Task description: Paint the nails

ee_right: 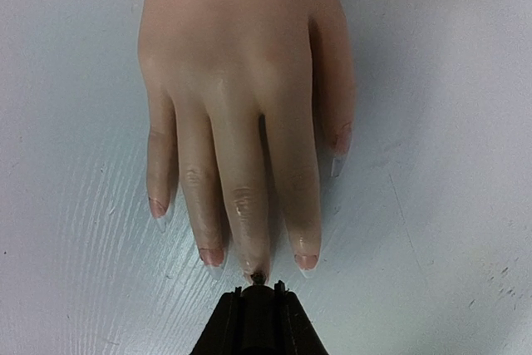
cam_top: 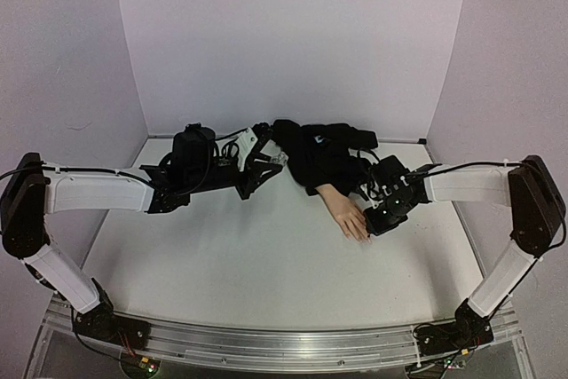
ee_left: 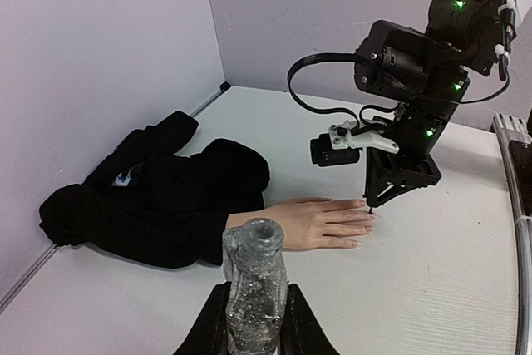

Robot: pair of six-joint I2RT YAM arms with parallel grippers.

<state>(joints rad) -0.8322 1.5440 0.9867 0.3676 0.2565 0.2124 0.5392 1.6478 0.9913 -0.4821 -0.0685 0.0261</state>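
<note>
Left gripper (ee_left: 256, 323) pinches glitter bottle (ee_left: 253, 268); right gripper (ee_right: 258, 297) pinches brush (ee_right: 259, 275) — at nails (ee_right: 306, 262); sleeve (ee_left: 166, 197) behind.

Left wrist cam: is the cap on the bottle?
No, the clear glittery bottle in the left gripper has an open, bare neck with no cap.

The right end effector (ee_right: 258, 301) holds a dark brush (ee_right: 259, 277) at the mannequin hand's (ee_right: 241, 81) middle fingernail (ee_right: 251, 267).
</note>
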